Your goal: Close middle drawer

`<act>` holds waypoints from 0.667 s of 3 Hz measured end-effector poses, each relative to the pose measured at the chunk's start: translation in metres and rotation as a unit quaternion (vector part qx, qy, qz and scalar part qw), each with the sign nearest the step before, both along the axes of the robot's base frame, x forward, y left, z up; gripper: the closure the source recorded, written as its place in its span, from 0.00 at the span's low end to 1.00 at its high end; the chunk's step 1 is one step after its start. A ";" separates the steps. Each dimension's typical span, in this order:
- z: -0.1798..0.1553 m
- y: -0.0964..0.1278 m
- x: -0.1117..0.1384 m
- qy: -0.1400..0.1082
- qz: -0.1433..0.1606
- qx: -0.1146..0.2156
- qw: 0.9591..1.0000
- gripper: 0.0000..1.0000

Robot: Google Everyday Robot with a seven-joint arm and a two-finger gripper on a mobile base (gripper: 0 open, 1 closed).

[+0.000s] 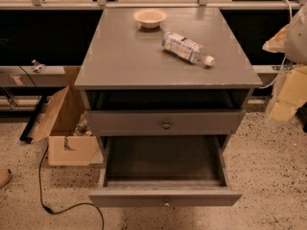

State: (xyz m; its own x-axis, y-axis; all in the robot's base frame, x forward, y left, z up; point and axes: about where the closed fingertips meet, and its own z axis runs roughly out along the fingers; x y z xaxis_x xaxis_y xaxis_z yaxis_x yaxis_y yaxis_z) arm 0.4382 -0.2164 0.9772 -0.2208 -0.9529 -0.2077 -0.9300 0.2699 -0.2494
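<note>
Middle drawer (165, 198) is found pulled out at 6 o'clock, front running 9 to 3. Hand (288, 95) is noted at 3 o'clock, open; drawer lies toward 8 from it.

A single camera looks down from in front of and above the grey cabinet (206, 121), near enough that its worktop (124, 56) and the pulled-out middle drawer (144, 197) fill the frame. Speckled floor (268, 166) shows on either side, and the robot's pincer (287, 99) hangs at the right edge.
</note>
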 end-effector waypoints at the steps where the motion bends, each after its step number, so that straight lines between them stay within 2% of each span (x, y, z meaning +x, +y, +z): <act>1: 0.000 0.000 0.000 0.000 0.000 0.000 1.000 0.00; 2: -0.029 -0.003 0.001 0.015 -0.001 0.007 1.000 0.00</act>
State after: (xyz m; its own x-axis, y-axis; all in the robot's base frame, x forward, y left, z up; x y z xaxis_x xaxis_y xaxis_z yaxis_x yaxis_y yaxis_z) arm 0.4390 -0.2196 0.9485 -0.2294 -0.9494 -0.2143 -0.9363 0.2754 -0.2180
